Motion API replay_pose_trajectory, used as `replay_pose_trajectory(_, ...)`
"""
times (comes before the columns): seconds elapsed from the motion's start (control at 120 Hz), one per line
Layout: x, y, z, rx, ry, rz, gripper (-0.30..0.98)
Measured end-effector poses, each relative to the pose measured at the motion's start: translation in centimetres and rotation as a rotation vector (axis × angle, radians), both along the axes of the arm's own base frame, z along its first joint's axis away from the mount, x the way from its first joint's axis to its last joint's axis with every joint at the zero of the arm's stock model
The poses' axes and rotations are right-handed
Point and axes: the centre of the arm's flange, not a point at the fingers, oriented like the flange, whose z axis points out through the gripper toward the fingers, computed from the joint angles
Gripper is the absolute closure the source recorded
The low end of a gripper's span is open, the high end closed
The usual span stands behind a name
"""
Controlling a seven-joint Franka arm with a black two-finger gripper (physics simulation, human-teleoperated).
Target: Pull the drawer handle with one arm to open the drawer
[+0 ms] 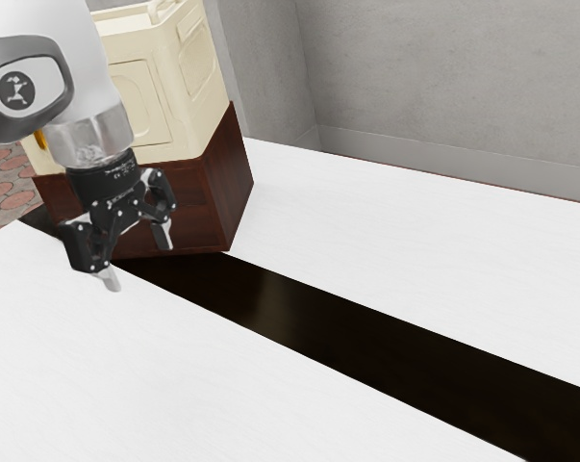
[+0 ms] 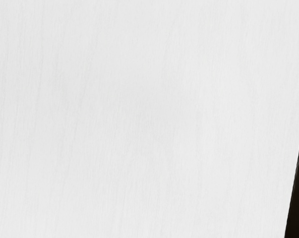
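Drawer cabinet (image 1: 236, 185), the dark wooden one, stands in the upper left of the exterior view on the white table (image 1: 395, 231), with a cream box (image 1: 187, 91) on top of it. From where I'm standing, the black gripper (image 1: 137, 257) hangs before the dark front, pointing down, its two fingers spread wide with nothing between them. Which part is the handle, I can't tell. The step in hand looks to be lining up for the grasp, and I'd take it slowly: bring the open fingers level with the handle, one on each side, close firmly, then draw straight out from the front, without lifting or twisting, or the grip may slip or the cabinet skid. The front faces toward the bottom of the frame, and its long axis runs roughly left to right across the picture, so the pull ought to come toward the lower edge. The drawer itself looks shut.
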Motion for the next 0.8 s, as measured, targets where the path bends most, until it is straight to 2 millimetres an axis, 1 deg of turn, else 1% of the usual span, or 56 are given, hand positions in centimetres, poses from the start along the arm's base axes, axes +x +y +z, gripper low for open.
replay_pose_trajectory(0.117, 0.9, 0.3, -0.1, 0.006, -0.045, -0.004, 0.00)
replay_pose_trajectory(0.15, 1.4, 0.9, -0.7, 0.004, -0.042, 0.005, 0.00)
replay_pose_trajectory(0.217, 1.8, 3.6, -1.0, 0.004, -0.052, 0.055, 0.00)
replay_pose_trajectory(0.275, 1.6, 5.9, -0.5, 0.010, -0.069, 0.107, 0.00)
replay_pose_trajectory(0.358, 1.1, 11.9, -1.9, 0.012, -0.050, 0.233, 0.00)
replay_pose_trajectory(0.392, 1.0, 13.8, -2.2, 0.007, -0.052, 0.270, 0.00)
replay_pose_trajectory(0.433, 0.8, 15.3, -2.2, 0.003, -0.056, 0.298, 0.00)
replay_pose_trajectory(0.475, 0.9, 16.0, -2.2, 0.000, -0.062, 0.309, 0.00)
replay_pose_trajectory(0.55, 2.6, 16.9, -2.1, -0.005, -0.085, 0.302, 0.00)
replay_pose_trajectory(0.6, 4.8, 17.9, -2.2, -0.008, -0.105, 0.293, 0.00)
replay_pose_trajectory(0.658, 6.8, 19.2, -3.4, -0.012, -0.115, 0.293, 0.00)
replay_pose_trajectory(0.742, 8.2, 21.6, -5.7, -0.015, -0.126, 0.319, 0.00)
replay_pose_trajectory(0.8, 8.2, 23.7, -6.4, -0.012, -0.148, 0.349, 0.00)
